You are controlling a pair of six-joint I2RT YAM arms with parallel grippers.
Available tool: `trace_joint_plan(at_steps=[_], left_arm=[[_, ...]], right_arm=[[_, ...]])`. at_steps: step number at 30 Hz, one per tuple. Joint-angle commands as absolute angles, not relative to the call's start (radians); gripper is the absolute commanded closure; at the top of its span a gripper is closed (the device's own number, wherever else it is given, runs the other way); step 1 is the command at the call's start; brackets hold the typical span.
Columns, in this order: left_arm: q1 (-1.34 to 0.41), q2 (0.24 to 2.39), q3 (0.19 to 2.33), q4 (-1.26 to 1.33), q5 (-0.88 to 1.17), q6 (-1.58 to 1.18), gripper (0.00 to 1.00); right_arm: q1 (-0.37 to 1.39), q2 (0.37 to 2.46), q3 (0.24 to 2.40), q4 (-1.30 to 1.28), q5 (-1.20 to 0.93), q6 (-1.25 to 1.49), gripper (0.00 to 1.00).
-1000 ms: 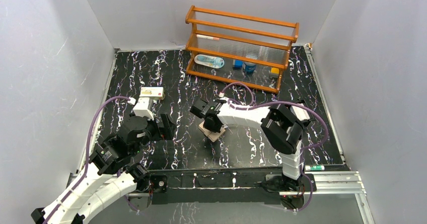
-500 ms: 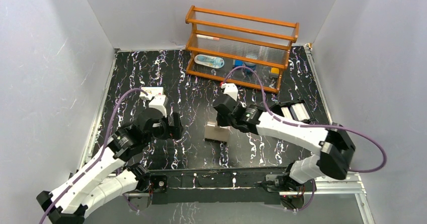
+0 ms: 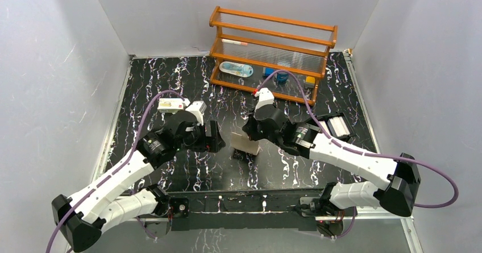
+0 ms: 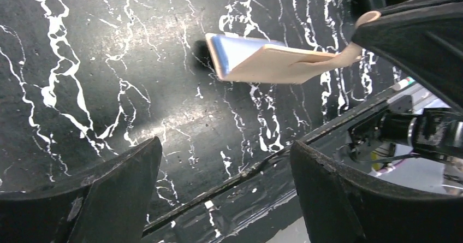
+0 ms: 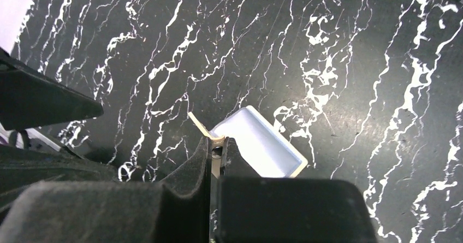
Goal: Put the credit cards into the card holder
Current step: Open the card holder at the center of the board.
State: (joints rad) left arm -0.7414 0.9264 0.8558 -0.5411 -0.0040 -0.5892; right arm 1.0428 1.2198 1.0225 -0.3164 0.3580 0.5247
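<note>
Two hands face the tan card holder (image 4: 284, 65): the right hand (image 5: 210, 147) pinches its flap tight, the light blue card (image 5: 261, 143) lying in it just beyond the fingertips; the left hand (image 4: 226, 144) gapes empty, holder ahead.

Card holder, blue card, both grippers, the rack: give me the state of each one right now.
Card holder: open, pinched by one flap.
Light blue card: appears to lie inside the open holder.
Right gripper: shut on the holder's flap.
Left gripper: open, empty, pointed toward the holder.
Wooden rack: standing upright.
</note>
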Motion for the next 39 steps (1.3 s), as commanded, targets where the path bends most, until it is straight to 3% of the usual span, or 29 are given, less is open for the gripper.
trace_joint_plan(at_steps=[1, 6, 8, 11, 13, 18, 24, 39], left_arm=[[-0.736, 0.868, 0.823, -0.486, 0.025, -0.665, 0.14], [-0.736, 0.878, 0.799, -0.523, -0.016, -0.776, 0.18], [-0.736, 0.898, 0.783, -0.543, -0.023, -0.803, 0.25], [-0.735, 0.914, 0.734, -0.552, -0.023, -0.844, 0.34], [-0.733, 0.914, 0.706, -0.545, -0.02, -0.872, 0.35], [-0.717, 0.925, 0.691, -0.572, -0.034, -0.896, 0.34], [-0.71, 0.884, 0.685, -0.565, -0.03, -0.905, 0.21], [-0.71, 0.92, 0.642, -0.47, 0.057, -0.931, 0.16]], right_arm=[[1.043, 1.228, 1.037, -0.286, 0.417, 0.735, 1.0], [1.043, 1.326, 1.015, -0.293, 0.405, 0.973, 0.96], [1.045, 1.362, 1.004, -0.266, 0.35, 1.031, 0.93], [1.047, 1.4, 0.982, -0.194, 0.266, 1.069, 0.85], [1.048, 1.411, 0.961, -0.145, 0.216, 1.077, 0.76], [1.047, 1.402, 0.892, 0.033, 0.04, 1.024, 0.59], [1.047, 1.378, 0.818, 0.123, -0.07, 0.969, 0.42], [1.068, 1.45, 0.671, 0.43, -0.252, 1.037, 0.35]])
